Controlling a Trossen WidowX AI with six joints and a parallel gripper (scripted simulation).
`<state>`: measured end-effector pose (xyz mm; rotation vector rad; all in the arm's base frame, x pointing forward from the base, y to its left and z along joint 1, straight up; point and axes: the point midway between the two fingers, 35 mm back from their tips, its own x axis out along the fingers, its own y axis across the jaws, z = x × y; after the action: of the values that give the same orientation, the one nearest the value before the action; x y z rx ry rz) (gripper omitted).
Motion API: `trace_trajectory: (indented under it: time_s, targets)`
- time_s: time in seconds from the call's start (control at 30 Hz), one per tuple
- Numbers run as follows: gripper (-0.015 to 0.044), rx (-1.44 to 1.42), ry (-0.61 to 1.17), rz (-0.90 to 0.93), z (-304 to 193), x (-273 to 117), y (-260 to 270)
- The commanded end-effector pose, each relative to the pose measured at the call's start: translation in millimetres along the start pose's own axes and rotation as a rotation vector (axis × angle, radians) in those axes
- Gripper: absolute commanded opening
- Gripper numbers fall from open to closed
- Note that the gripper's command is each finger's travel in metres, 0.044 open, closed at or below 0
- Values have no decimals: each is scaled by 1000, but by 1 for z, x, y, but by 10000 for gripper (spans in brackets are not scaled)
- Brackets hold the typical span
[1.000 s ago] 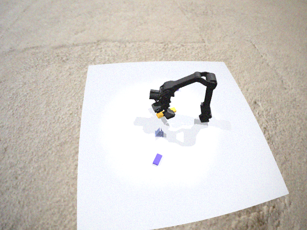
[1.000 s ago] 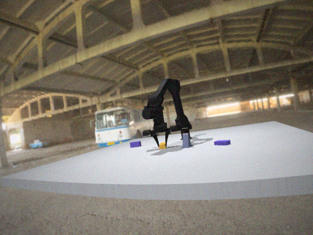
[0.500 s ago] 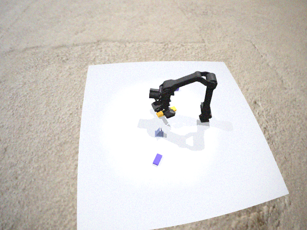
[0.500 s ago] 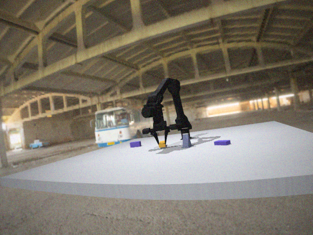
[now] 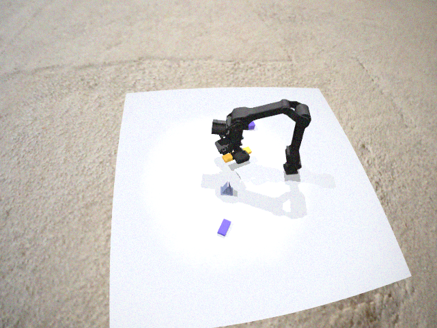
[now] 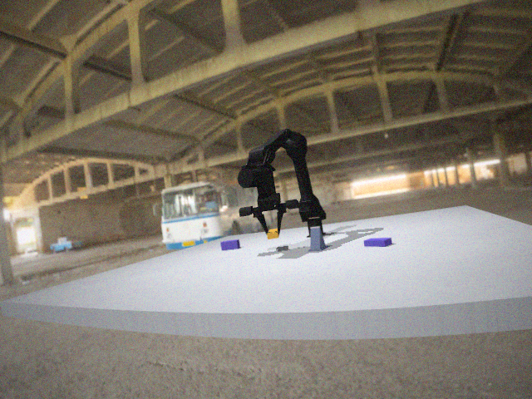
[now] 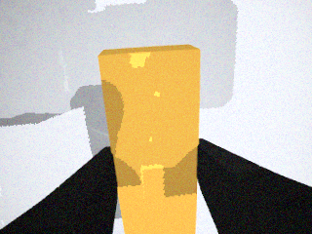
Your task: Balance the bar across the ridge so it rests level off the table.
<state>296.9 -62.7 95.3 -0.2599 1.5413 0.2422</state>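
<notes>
In the exterior view, from left to right, we locate first a purple block (image 5: 251,125) (image 6: 230,244), lying on the white bench (image 5: 169,282) (image 6: 266,292). Next is the orange bar (image 5: 227,157) (image 6: 273,233) (image 7: 150,112), suspended above the bench surface. The claw (image 5: 237,155) (image 6: 272,229) (image 7: 154,152) is closed on the bar, one black finger against each long side; in the wrist view, we see the bar's end projecting beyond both fingertips. We note the bar's shadow on the bench, separate from the bar. The blue-grey ridge (image 5: 226,189) (image 6: 317,238) stands to the right, apart from the bar, which is not seated on it. Furthest right, a second purple block (image 5: 224,227) (image 6: 377,242) lies flat on the bench.
</notes>
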Motion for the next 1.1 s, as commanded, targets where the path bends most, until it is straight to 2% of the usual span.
trace_trajectory:
  time_s: [0.0,0.73,1.07]
  targets:
    - [0,2,-11,-3,1,-12,0]
    - [0,5,-12,-1,-5,-68,3]
    - [0,82,-14,1,17,-72,17]
